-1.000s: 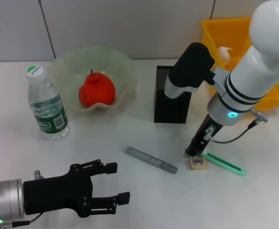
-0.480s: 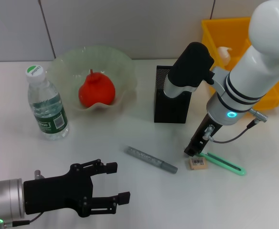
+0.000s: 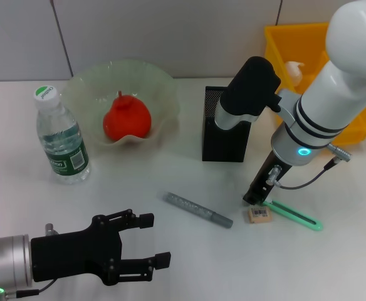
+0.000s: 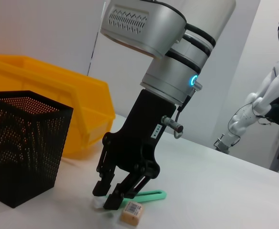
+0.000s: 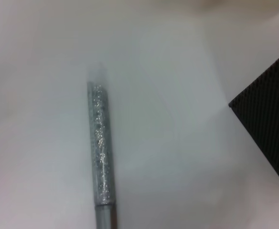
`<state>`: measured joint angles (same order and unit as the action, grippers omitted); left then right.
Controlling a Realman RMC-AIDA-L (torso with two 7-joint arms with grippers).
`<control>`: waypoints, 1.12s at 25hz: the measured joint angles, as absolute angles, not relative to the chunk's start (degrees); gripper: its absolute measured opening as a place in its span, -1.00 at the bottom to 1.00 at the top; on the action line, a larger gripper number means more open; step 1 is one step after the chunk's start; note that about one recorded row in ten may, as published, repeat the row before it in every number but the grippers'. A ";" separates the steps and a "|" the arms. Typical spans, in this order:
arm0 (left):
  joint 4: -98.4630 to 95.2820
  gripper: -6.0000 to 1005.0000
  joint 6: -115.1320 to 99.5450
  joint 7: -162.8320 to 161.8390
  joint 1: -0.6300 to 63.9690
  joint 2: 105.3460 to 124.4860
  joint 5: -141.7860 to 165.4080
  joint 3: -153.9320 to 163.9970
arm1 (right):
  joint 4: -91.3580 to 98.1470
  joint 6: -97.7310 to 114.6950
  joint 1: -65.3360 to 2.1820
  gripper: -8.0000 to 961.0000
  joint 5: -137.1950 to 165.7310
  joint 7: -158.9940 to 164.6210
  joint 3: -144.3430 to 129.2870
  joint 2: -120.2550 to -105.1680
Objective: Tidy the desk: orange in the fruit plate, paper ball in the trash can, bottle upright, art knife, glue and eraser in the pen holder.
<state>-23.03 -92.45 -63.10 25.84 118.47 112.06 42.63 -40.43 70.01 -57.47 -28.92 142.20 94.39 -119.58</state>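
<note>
The orange [image 3: 126, 118] lies in the pale-green fruit plate [image 3: 83, 81]. The bottle [image 3: 61, 139] stands upright at the left. A white paper ball [image 3: 294, 69] sits inside the yellow trash can [image 3: 283, 39]. My right gripper [image 3: 252, 199] hangs low just right of the black mesh pen holder [image 3: 225, 135], its tips beside the beige eraser [image 3: 259, 214]. The left wrist view shows this gripper [image 4: 107, 197] closed on the green art knife, with the eraser [image 4: 131, 212] by it. The glittery silver glue stick [image 3: 198, 209] lies nearby. My left gripper [image 3: 155, 239] rests open at the front left.
The right wrist view shows only the glue stick [image 5: 101, 152] on the white table and a corner of the pen holder [image 5: 268, 129]. The trash can [image 4: 58, 105] stands behind the pen holder [image 4: 20, 143]. A white robot figure [image 4: 268, 90] stands far off beyond the table.
</note>
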 joint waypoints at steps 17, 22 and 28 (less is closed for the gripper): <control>-23.03 0.72 -92.46 -63.10 25.84 118.47 112.06 42.45 | -40.34 70.08 -57.11 -0.43 -29.01 142.21 94.39 -119.62; -23.03 0.72 -92.45 -63.10 25.96 118.47 112.06 42.29 | -40.34 70.02 -57.11 -0.46 -29.01 142.21 94.39 -119.62; -23.03 0.72 -92.44 -63.10 26.04 118.47 112.06 42.27 | -40.34 69.94 -57.01 -0.50 -29.01 142.21 94.39 -119.62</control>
